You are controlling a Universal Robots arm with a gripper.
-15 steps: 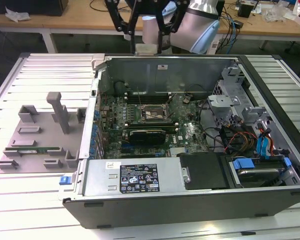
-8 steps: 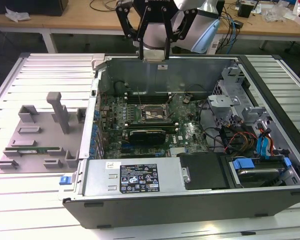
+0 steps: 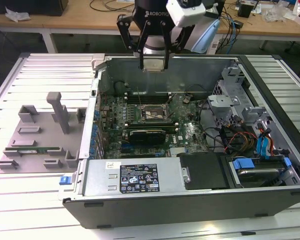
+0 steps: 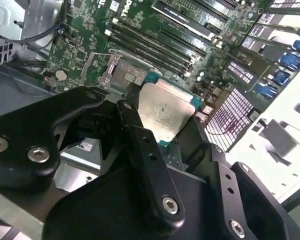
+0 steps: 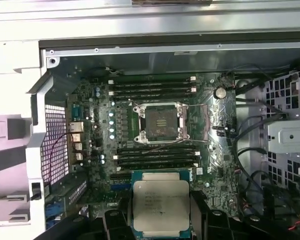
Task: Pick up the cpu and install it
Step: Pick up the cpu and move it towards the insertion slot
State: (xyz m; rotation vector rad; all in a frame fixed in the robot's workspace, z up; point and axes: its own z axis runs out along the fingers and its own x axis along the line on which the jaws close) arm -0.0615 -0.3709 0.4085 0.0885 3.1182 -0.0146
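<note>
Jaws clamp the cpu [image 5: 161, 206] high over the open computer case [image 3: 140, 207].

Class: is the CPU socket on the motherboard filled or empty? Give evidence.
Empty: the socket shows a bare recess, and the gripper holds the cpu.

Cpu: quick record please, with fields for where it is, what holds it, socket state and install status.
held item: cpu, silvery top showing, gripped at two opposite edges
holder: hand, shut on the cpu
location: in the air above the open case
target: socket on the board inside the case, empty
gap: cpu and socket apart, no contact
install: not done
</note>
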